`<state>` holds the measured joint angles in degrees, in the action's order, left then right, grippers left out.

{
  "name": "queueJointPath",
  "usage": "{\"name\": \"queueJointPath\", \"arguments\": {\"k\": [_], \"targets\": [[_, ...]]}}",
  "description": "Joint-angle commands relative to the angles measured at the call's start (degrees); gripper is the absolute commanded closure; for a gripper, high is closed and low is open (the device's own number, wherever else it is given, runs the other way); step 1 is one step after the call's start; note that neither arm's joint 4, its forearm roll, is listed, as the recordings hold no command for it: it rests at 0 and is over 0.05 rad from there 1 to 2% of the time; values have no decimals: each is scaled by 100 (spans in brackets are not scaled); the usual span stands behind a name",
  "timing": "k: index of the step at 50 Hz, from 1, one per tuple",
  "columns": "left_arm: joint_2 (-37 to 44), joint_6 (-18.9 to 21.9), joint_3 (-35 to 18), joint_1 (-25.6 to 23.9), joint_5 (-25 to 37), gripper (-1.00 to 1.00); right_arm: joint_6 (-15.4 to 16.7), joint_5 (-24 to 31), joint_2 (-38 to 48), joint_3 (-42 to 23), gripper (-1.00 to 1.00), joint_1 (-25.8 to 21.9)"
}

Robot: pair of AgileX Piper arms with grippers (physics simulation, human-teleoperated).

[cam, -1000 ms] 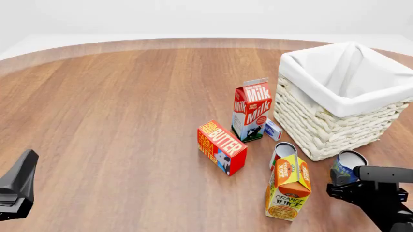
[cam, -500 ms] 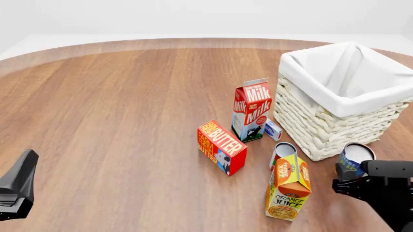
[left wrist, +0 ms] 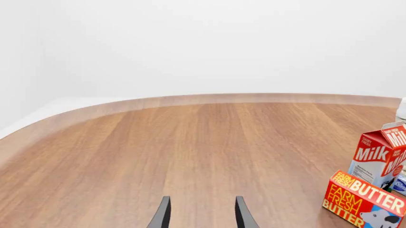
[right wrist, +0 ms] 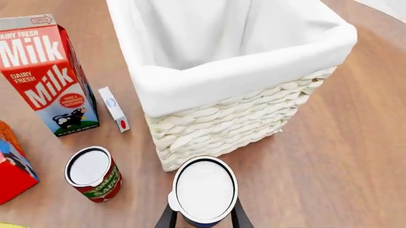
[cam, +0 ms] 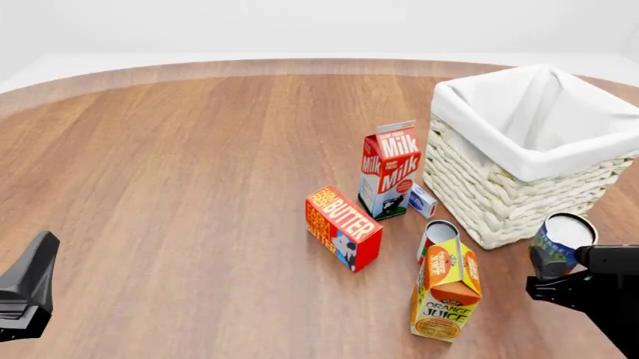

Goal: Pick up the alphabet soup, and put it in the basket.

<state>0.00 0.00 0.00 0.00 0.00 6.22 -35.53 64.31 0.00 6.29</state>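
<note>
The alphabet soup (cam: 561, 242), a small can with a silvery-white top and blue label, is held off the table just in front of the basket's near right corner. My right gripper (cam: 555, 271) is shut on it. In the right wrist view the can (right wrist: 204, 190) sits between the fingers of the right gripper (right wrist: 203, 218), with the basket (right wrist: 190, 85) right beyond it. The basket (cam: 499, 142) is cream wicker with a white lining and stands at the right. My left gripper (cam: 25, 295) is at the near left, far from everything; in the left wrist view it (left wrist: 201, 216) is open and empty.
A milk carton (cam: 390, 170) and a small white-blue box (cam: 423, 200) stand left of the basket. A red butter box (cam: 343, 226), a red-and-white can (cam: 436, 238) and an orange juice carton (cam: 445, 292) stand nearer, left of the held can.
My right gripper has lifted the alphabet soup and carried it a little to the right, higher beside the basket's near corner. The left arm has not moved.
</note>
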Motion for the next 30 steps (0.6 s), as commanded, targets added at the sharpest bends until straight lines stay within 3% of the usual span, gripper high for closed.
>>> {"name": "queueJointPath", "arguments": {"k": [1, 17, 25, 30], "targets": [[0, 0, 0, 0, 0, -100, 9, 765, -920, -1, 100, -39], [0, 0, 0, 0, 0, -100, 181, 1600, -1976, -8, 100, -152], [0, 0, 0, 0, 0, -100, 296, 2317, -2732, -123, 100, -133], [0, 0, 0, 0, 0, -100, 392, 3115, -3463, -404, 100, -109]]}}
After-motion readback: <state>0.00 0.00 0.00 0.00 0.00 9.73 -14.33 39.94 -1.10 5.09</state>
